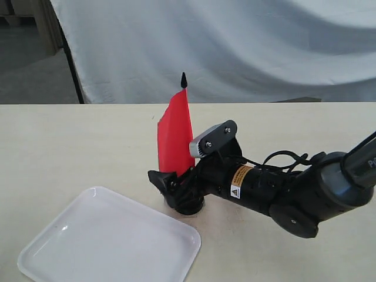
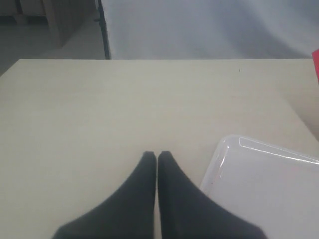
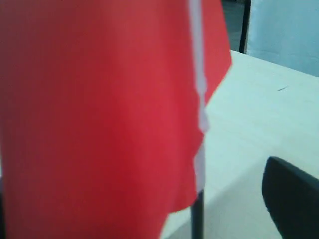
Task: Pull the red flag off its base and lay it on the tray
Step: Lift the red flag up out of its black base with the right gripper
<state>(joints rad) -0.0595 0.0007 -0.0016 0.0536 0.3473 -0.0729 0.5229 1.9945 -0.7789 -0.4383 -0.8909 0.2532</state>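
The red flag (image 1: 175, 141) stands upright in its black base (image 1: 188, 205) near the table's middle, its pointed tip (image 1: 184, 79) up. My right gripper (image 1: 176, 185) sits low at the stick just above the base, open, with the stick between its jaws. In the right wrist view the red cloth (image 3: 99, 109) fills most of the frame, the black stick (image 3: 198, 219) shows below it, and one finger (image 3: 291, 199) stands well off to the side. The white tray (image 1: 106, 247) lies flat at the front left. My left gripper (image 2: 157, 155) is shut and holds nothing, hovering over the table beside the tray (image 2: 269, 189).
A grey cloth backdrop (image 1: 235, 47) hangs behind the table's far edge. A dark stand pole (image 1: 73, 70) rises at the back left. The right arm's body (image 1: 294, 194) stretches across the table's right side.
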